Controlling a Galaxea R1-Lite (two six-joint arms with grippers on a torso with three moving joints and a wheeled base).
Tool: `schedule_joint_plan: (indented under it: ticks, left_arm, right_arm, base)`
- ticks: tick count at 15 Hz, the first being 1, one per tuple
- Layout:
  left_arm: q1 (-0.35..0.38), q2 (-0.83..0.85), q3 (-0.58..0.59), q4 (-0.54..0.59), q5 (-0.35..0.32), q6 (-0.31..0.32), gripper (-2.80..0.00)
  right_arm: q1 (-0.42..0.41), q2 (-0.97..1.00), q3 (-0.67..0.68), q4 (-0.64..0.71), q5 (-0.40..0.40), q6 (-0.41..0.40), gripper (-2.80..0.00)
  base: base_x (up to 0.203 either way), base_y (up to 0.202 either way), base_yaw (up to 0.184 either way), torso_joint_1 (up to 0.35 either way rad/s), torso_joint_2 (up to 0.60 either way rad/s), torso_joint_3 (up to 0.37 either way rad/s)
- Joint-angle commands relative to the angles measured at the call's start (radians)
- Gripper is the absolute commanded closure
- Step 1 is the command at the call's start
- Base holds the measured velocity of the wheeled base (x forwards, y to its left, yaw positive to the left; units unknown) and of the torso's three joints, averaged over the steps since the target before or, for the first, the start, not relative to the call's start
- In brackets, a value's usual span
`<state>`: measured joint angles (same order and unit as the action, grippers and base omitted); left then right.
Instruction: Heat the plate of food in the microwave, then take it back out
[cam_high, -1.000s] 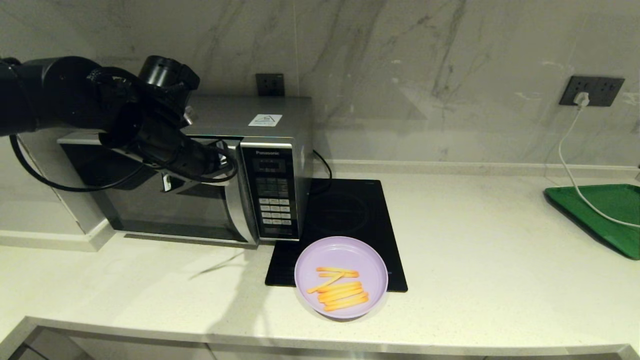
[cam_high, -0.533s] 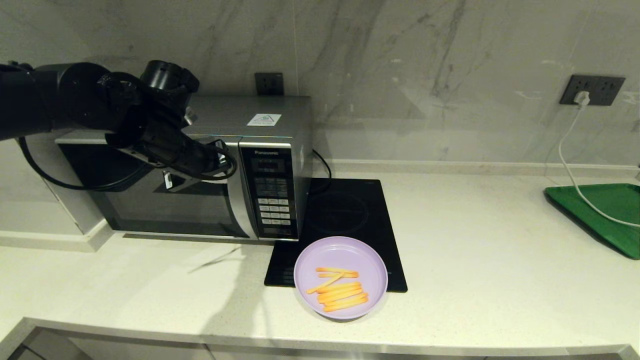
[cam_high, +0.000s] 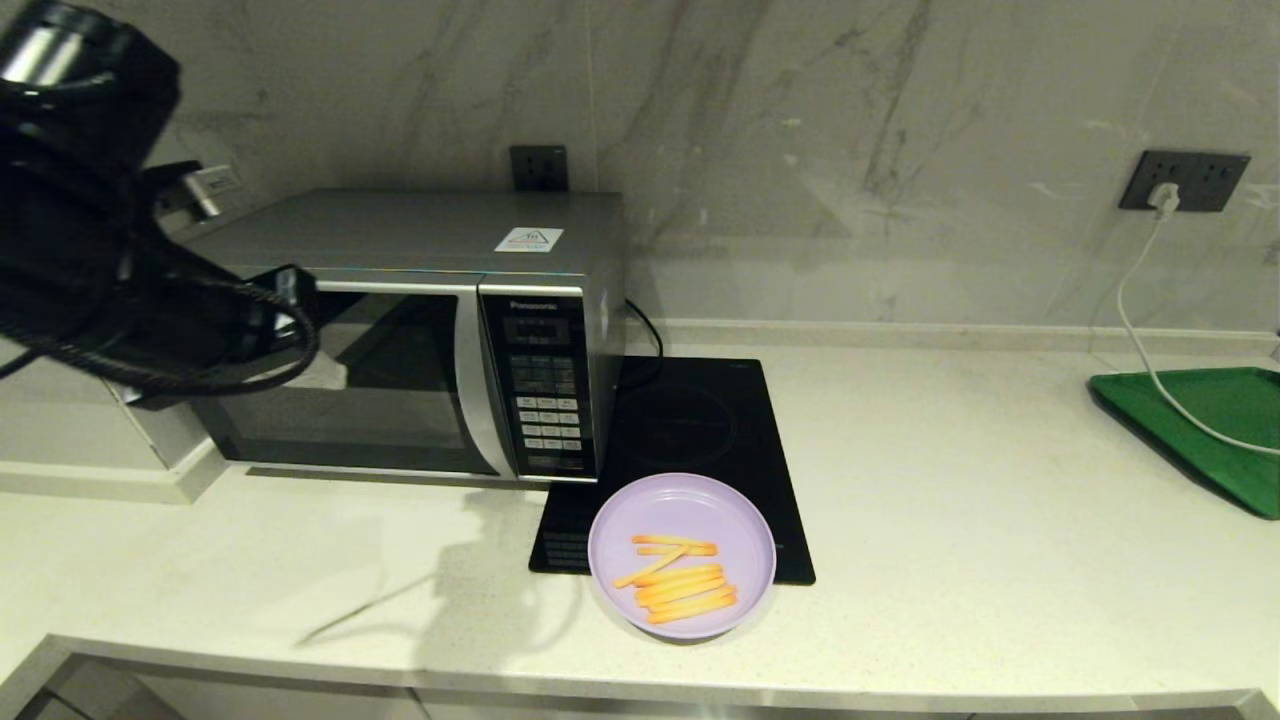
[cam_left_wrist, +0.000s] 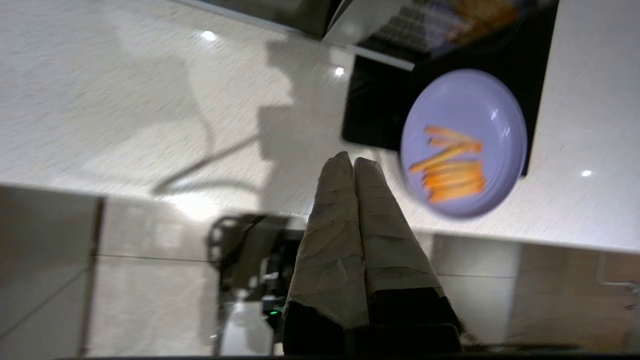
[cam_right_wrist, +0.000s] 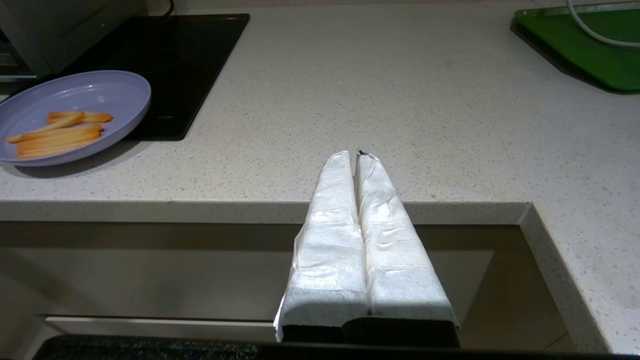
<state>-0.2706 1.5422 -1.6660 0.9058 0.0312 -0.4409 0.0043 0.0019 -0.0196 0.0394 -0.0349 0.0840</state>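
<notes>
Holding my left tool (cam_left_wrist: 354, 162) pressed closed and empty above the surface (cam_high: 980, 520), I see the plate of food (cam_high: 682, 556) waiting at the microwave's (cam_high: 420, 330) four o'clock, door closed.

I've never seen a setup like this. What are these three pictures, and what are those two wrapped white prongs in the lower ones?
It is a two-armed robot at a kitchen counter. One picture comes from its head, the other two from cameras on its wrists. The wrapped prongs are each arm's end effector: the left end effector and the right end effector, both shut and holding nothing. On the counter stand a microwave with its door closed, a black hob, a purple plate of food partly on the hob, and a green tray.
</notes>
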Motion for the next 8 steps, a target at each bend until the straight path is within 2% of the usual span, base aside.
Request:
schedule_joint_plan:
  ticks: [1, 4, 8]
  left_arm:
    - [0.002, -0.291, 0.141, 0.017, 0.045, 0.067, 0.00]
    - [0.003, -0.559, 0.282, 0.017, 0.125, 0.159, 0.00]
    - [0.005, -0.920, 0.498, 0.058, 0.275, 0.255, 0.00]
  right_arm:
    - [0.000, 0.000, 0.000, 0.001, 0.000, 0.000, 0.00]
    - [0.000, 0.000, 0.001, 0.001, -0.001, 0.000, 0.00]
    - [0.000, 0.000, 0.000, 0.001, 0.000, 0.000, 0.00]
  base:
    - [0.000, 0.000, 0.000, 0.000, 0.00, 0.000]
    - [0.000, 0.000, 0.000, 0.000, 0.00, 0.000]
    - [0.000, 0.000, 0.000, 0.000, 0.00, 0.000]
